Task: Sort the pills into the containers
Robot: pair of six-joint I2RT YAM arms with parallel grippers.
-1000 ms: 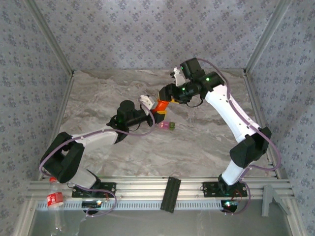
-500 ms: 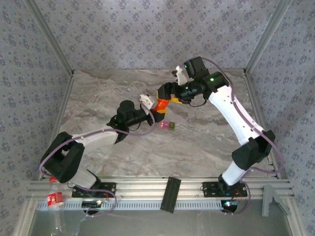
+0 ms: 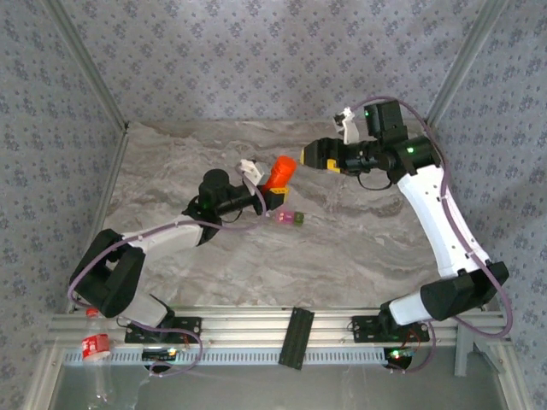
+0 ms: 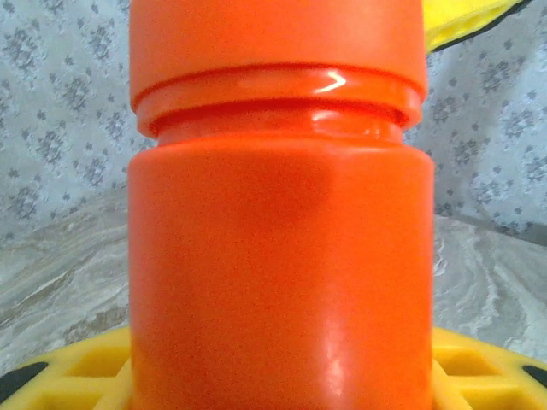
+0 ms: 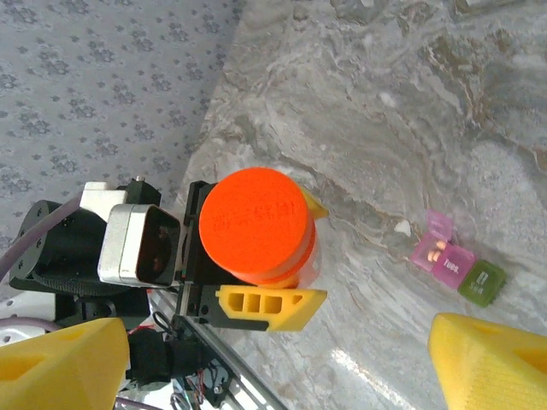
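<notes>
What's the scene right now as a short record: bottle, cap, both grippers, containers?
orange bottle: held tilted, appears lifted off the table
cap: on the bottle
left gripper: shut on the orange bottle's lower body
right gripper: open, apart from the bottle, beside its cap end
containers: pink and olive-green pair, resting on the table just below the bottle in the top view, touched by neither gripper
</notes>
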